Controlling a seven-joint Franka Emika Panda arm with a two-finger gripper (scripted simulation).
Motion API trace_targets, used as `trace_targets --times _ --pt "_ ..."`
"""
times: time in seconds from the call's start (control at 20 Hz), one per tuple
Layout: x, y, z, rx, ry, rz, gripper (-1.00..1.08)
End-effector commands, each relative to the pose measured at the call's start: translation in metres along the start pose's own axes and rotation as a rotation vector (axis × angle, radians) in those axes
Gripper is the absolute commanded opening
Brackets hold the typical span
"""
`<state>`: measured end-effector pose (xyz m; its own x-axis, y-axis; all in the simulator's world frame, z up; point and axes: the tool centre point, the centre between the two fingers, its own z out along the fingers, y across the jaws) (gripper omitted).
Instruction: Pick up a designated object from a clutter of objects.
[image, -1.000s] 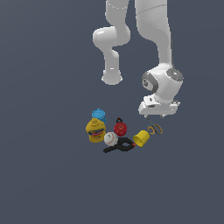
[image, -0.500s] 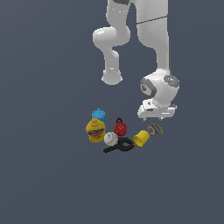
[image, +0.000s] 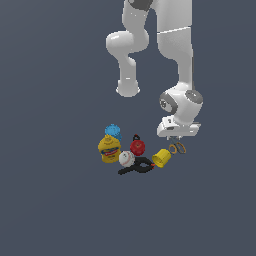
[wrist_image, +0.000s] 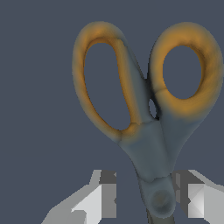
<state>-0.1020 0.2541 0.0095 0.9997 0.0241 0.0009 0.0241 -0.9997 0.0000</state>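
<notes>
While the arm (image: 175, 60) hangs low over the bench (image: 60, 200), its pincer (wrist_image: 144, 199) stands spread, straddling the pivot of the scissors (wrist_image: 148, 109). Lying flat, apart from the yellow cup (image: 161, 158) and black clamp (image: 136, 167), they run lengthwise between the fingers (wrist_image: 94, 199), orange loops leading away, blades hidden beneath.
</notes>
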Motion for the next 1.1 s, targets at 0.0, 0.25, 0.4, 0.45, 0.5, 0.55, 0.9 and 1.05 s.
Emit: trace_targets --times 0.0,0.25,0.4,0.45,0.5,0.55,0.9,1.05 --pt "0.0 0.001 0.002 0.0 -0.001 0.002 -1.0" --pt "0.0 0.001 0.002 0.0 -0.001 0.002 -1.0" --pt "0.0 0.0 0.0 0.0 0.001 0.001 -1.0" --pt "0.0 0.001 -0.001 0.0 0.001 0.001 -1.0" --pt "0.0 0.002 -0.002 0.0 0.001 0.001 -1.0" --pt "0.0 0.003 -0.003 0.0 0.001 0.001 -1.0" --pt "-0.004 0.02 -0.021 -0.001 0.001 0.001 -1.0" --pt "-0.006 0.033 -0.034 -0.001 0.001 0.001 -1.0"
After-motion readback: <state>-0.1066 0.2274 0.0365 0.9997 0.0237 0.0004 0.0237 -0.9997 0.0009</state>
